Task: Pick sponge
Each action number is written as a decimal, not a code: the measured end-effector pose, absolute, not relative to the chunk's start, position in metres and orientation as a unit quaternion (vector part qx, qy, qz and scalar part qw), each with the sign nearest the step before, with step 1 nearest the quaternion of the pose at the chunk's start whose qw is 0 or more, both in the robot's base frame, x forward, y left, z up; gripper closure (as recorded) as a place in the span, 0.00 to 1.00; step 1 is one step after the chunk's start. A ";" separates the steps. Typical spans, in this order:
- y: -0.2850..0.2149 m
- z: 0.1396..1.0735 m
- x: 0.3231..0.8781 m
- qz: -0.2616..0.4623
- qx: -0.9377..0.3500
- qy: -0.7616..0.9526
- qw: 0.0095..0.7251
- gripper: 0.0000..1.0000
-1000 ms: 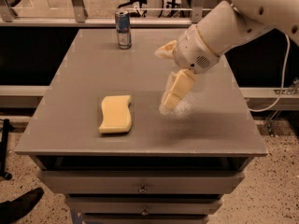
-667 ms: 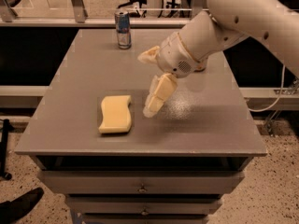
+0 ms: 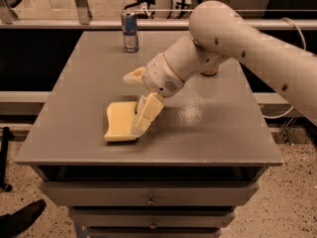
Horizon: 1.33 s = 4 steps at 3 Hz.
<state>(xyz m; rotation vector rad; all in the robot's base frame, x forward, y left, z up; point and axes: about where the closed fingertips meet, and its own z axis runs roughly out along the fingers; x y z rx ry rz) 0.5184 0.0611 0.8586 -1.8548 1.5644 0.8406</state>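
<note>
Approach step: hand (image 3: pixel 131 104) spread wide, centre frame, one finger low over right edge of sponge (image 3: pixel 116 124) on bench (image 3: pixel 213 133); next, likely straddle and squeeze

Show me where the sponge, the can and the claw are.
sponge (image 3: pixel 118 123): camera view, middle of its pale top face.
can (image 3: pixel 130 31): camera view, middle of its side.
claw (image 3: pixel 131 105): camera view, midway between its fingertips, right at the sponge.
</note>
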 end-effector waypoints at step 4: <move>0.069 0.842 0.488 0.356 -0.683 0.582 0.262 0.49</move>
